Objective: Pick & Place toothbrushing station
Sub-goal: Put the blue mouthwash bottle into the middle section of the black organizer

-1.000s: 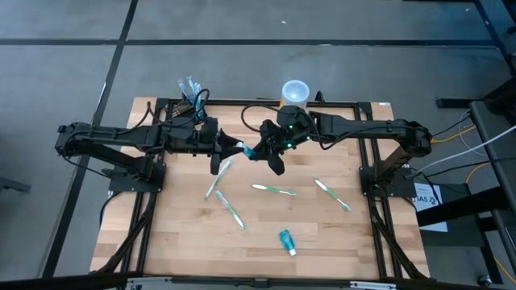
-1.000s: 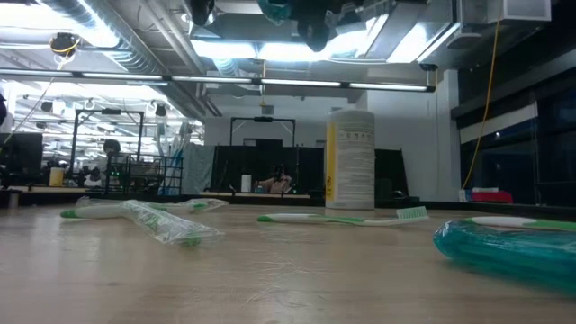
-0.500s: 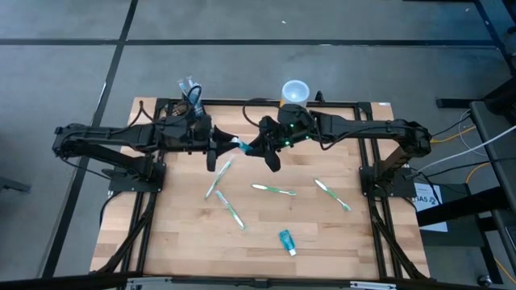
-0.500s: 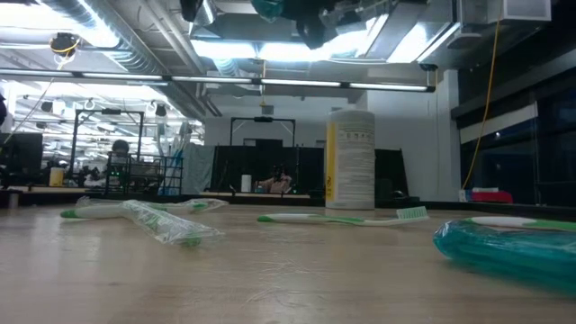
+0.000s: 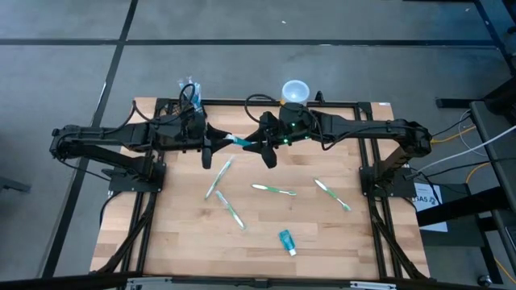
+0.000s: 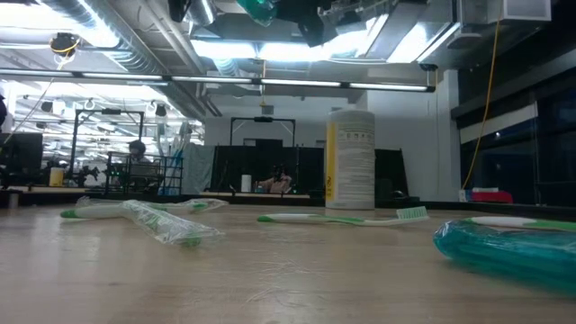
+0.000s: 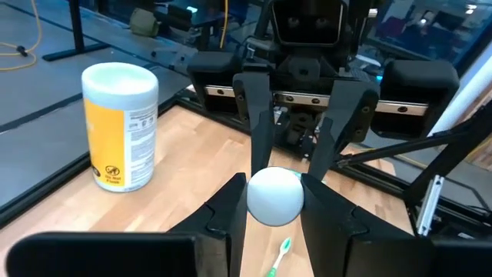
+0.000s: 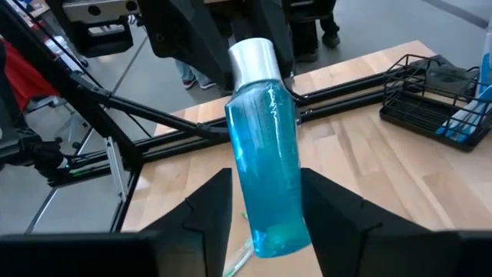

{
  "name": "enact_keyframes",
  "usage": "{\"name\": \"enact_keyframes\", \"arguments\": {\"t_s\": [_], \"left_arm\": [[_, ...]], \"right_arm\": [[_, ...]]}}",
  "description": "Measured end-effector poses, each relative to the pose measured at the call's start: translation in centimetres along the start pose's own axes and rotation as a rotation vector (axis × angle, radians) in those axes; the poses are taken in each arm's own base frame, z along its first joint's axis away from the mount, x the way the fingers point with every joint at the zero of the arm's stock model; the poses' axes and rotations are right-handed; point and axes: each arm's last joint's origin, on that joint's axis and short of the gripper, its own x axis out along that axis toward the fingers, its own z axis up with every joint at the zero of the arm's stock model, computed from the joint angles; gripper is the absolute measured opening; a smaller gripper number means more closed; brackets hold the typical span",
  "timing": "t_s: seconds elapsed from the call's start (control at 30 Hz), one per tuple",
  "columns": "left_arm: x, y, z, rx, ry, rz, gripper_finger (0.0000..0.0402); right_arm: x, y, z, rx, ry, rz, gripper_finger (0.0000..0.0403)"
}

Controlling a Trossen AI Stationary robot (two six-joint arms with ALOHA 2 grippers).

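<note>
A clear blue bottle [image 5: 241, 142] with a white cap [image 7: 274, 197] hangs level above the table's far middle, between my two grippers. My left gripper [image 5: 219, 141] is shut on its cap end. My right gripper [image 8: 265, 196] is open; its fingers stand on either side of the bottle's bottom end [image 8: 270, 231], and I see no touch. The toothbrushing station [image 5: 187, 98], a black wire holder with blue things standing in it, rests on the table's far left corner, also seen in the right wrist view [image 8: 430, 108]. My left gripper pinches the bottle's white cap [image 7: 254, 201] between its two fingers [image 7: 229, 211]. They come level from the table's left and lie along the bottle. The bottle is lifted clear, about level, with its bottom end toward my right gripper.
A white-and-yellow cup [image 5: 295, 90] stands at the far edge. Several toothbrushes lie on the wood, some in clear wrap [image 5: 218, 178] [image 5: 230, 209] and some bare [image 5: 272, 190] [image 5: 332, 195]. A teal tube [image 5: 287, 241] lies near the front edge.
My right gripper has opened and let go of the bottle while staying in place. My left gripper has drawn a little toward the table's left edge with the bottle, which stays level and clear of the table.
</note>
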Motion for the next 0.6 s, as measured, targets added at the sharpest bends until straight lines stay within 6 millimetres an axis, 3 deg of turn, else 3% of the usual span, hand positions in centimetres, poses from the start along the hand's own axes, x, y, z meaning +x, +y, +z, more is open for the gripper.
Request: {"name": "enact_keyframes", "arguments": {"t_s": [0.33,0.6], "left_arm": [[-1.3,0.4,0.1,0.006,-0.006,0.042,0.0093],[-3.1,1.5,-0.4,-0.003,0.027,0.2,0.0093]], "right_arm": [[0.0,0.0,0.5,0.011,-0.055,-0.021,0.0154],[-0.2,0.4,0.9,0.008,-0.095,-0.002,0.0154]]}}
